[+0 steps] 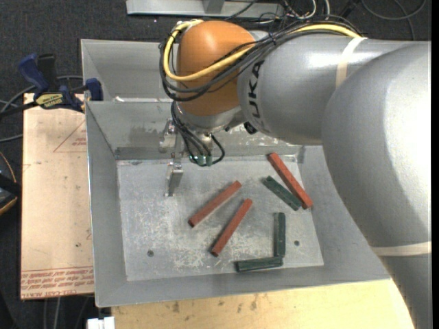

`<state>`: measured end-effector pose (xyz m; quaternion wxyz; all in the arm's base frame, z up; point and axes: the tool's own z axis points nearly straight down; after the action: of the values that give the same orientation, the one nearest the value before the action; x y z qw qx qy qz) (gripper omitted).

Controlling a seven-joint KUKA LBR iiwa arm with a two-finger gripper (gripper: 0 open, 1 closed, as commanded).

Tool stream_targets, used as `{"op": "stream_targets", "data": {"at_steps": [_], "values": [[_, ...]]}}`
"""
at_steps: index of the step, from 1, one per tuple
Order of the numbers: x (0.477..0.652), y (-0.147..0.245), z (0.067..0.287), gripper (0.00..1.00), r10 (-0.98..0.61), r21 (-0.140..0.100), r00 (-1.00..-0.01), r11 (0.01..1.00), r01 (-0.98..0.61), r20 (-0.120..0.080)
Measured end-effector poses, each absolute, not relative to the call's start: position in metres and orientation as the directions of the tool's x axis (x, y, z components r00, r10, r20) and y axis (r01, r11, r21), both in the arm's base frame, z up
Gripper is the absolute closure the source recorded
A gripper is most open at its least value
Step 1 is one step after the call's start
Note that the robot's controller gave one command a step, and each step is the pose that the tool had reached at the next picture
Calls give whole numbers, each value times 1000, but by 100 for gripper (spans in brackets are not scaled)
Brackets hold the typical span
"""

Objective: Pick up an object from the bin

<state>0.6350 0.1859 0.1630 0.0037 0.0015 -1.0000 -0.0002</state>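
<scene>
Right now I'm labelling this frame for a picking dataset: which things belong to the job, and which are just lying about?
Job: grey bin; tool, over its bare left floor; red stick nearest the tool.
Lying about: second red stick; right red stick; three green sticks.

Arm casing recorded as smooth, rounded silver-grey metal links (343,101), marked with dark "KUKA" lettering (254,94), partly hidden. The wrist is capped by a glossy orange dome cover (209,64). Yellow and black cables (169,57) are looped around it. A slim grey metal gripper (174,178) is mounted beneath.
</scene>
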Motion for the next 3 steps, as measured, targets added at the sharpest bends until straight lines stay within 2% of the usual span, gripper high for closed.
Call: {"op": "stream_targets", "data": {"at_steps": [1, 2, 3], "values": [[637, 185, 168, 0, -1, 2, -1000, 1000, -1, -1], [532, 126, 87, 100, -154, 0, -988, 988, -154, 6], [534, 127, 89, 0, -154, 1, -988, 988, -154, 1]]}}
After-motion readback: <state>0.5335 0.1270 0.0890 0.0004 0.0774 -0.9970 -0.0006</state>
